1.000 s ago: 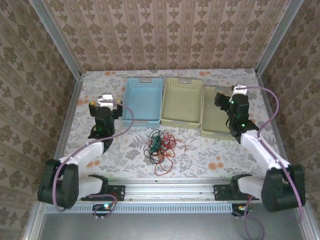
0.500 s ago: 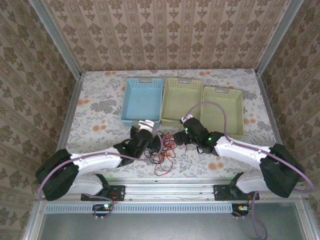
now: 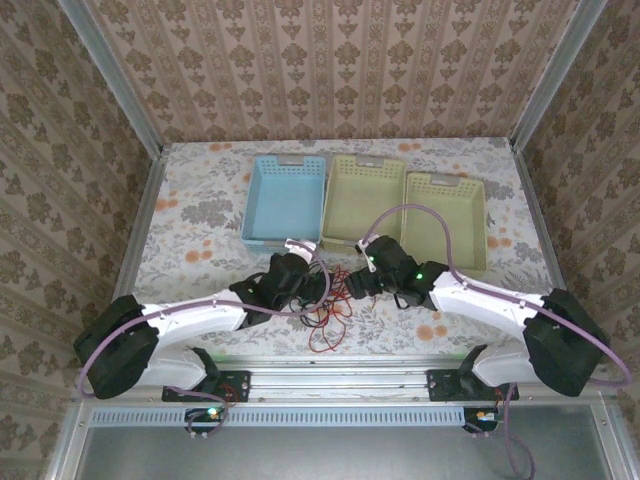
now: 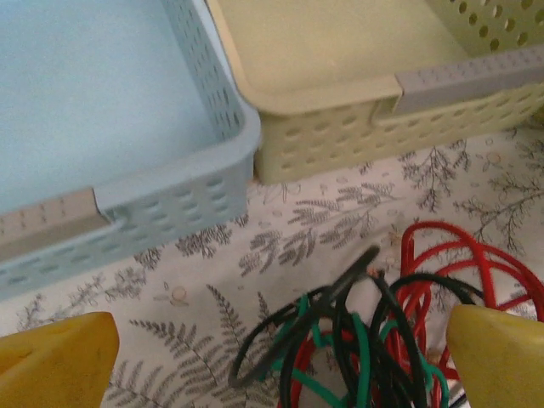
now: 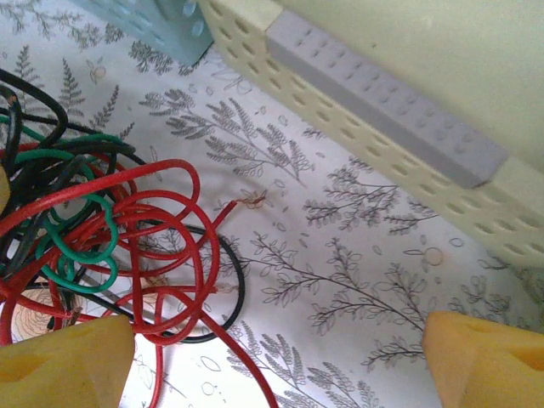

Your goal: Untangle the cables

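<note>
- Cables [image 3: 325,293], three thin wires in red, black and green, lie in one tangled heap on the floral-printed tabletop [image 3: 200,215], at its near middle, directly between the two tools.
- Left tool [image 3: 312,285] is spread wide and grips nothing. In the left wrist view its yellow fingertips [image 4: 53,357] sit at the two bottom corners. The heap lies low between them, closer to the one at the picture's right edge; whether it touches that one cannot be told.
- Right tool [image 3: 355,282] is also spread wide with nothing in its grasp. In the right wrist view red loops run close by one of its yellow pads [image 5: 484,361], the one at the picture's left edge, and into the space between the pair, with bare tabletop only toward the other pad.
- Within the heap, green and black strands cross over and under the red coils, and one red end lies loose on the print.
- Just behind the heap stands a light blue perforated plastic basket [image 3: 287,200].
- Beside it is a pale yellow perforated basket [image 3: 365,200], then a second pale yellow basket [image 3: 445,220], all in a row.
</note>
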